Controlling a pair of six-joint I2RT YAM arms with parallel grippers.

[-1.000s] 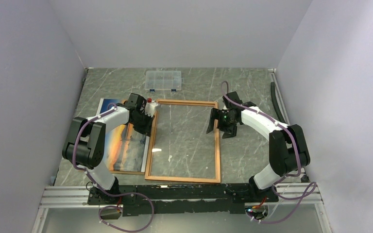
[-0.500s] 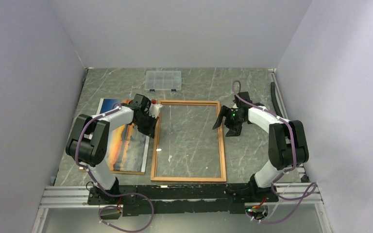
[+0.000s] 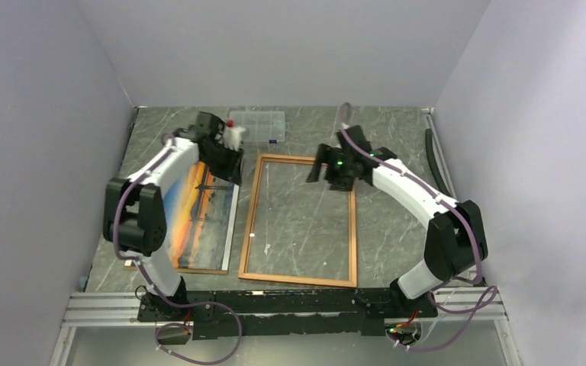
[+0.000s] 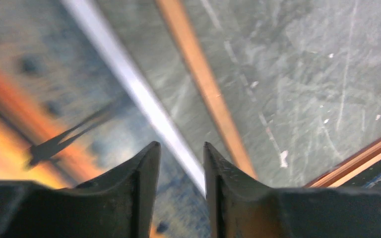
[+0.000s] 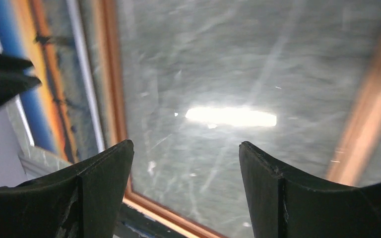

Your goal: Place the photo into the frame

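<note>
Two flat things side by side on desk [image 3: 397,137]: photo [image 3: 198,213] at left, picture side up, long axis near-to-far; frame [image 3: 353,244] just right of it, parallel, not yet filled. Nearer to photo: left fingers [image 4: 144,168], over its far right edge, narrowly parted, empty. Over frame's far end: right fingers [image 5: 104,168], spread wide, empty. Left arm stretched far forward; right arm reaching inward.

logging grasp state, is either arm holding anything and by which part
Nothing is held. The left gripper has its fingers a little apart over the photo, the right gripper has them wide over the frame; both gaps are empty.
</note>
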